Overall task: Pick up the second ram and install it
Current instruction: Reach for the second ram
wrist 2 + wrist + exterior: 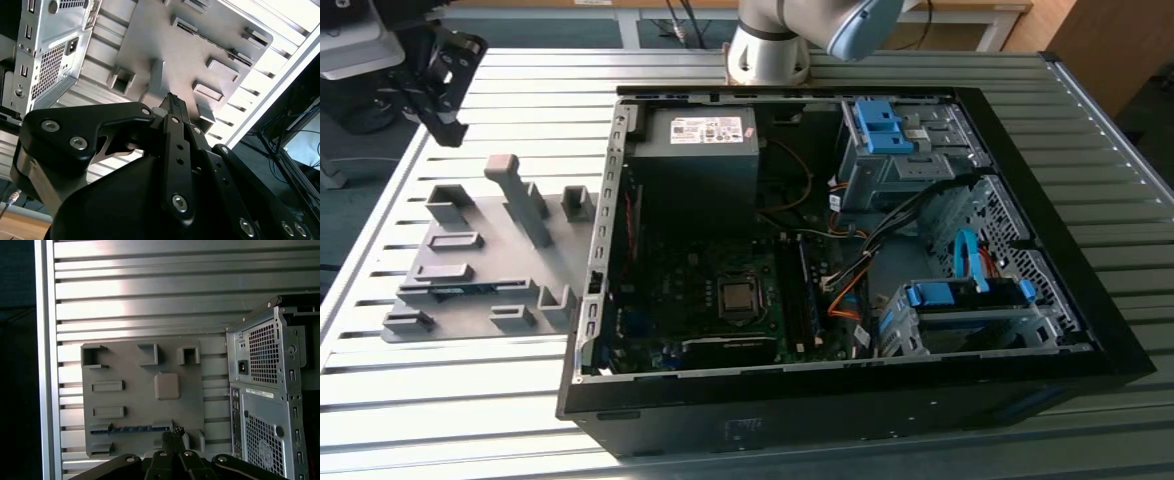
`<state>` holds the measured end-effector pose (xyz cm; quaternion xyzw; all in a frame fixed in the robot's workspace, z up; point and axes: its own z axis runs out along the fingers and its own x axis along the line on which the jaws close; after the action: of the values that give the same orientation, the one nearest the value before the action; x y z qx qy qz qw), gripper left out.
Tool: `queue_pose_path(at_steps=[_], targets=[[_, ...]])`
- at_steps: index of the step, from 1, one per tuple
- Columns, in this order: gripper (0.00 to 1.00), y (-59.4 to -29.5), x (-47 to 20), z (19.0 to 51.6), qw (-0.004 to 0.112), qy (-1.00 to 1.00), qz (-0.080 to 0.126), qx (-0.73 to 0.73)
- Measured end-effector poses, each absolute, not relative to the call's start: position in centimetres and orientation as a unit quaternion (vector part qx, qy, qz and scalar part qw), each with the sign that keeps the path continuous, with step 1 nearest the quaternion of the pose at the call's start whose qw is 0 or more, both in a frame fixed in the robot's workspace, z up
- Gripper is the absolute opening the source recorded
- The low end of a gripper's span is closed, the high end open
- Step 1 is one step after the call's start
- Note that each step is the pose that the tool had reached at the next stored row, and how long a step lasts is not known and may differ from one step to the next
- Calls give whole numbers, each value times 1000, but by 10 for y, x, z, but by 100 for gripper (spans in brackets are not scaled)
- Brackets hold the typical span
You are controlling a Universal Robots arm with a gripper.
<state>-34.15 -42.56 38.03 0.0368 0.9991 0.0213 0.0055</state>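
One slatted metal tabletop (467,410) is carrying everything. Open computer case (854,420) is lying on its side, showing a power supply (700,150), a motherboard (707,295) and blue drive brackets (881,125). Grey fixture plate (140,405) is sitting just beside the case, on the exterior view's left. Black fingers (175,107) are hovering above the plate in both wrist views, pressed together, gripping nothing, touching nothing. Second ram (131,429), the blue strip, is lying in a slot on the plate, apart from the fingers.
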Motion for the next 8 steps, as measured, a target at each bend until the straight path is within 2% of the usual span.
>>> queue_pose_path(at_steps=[8], targets=[[11, -432, -352, 380, 6, 999, 21, 37]])
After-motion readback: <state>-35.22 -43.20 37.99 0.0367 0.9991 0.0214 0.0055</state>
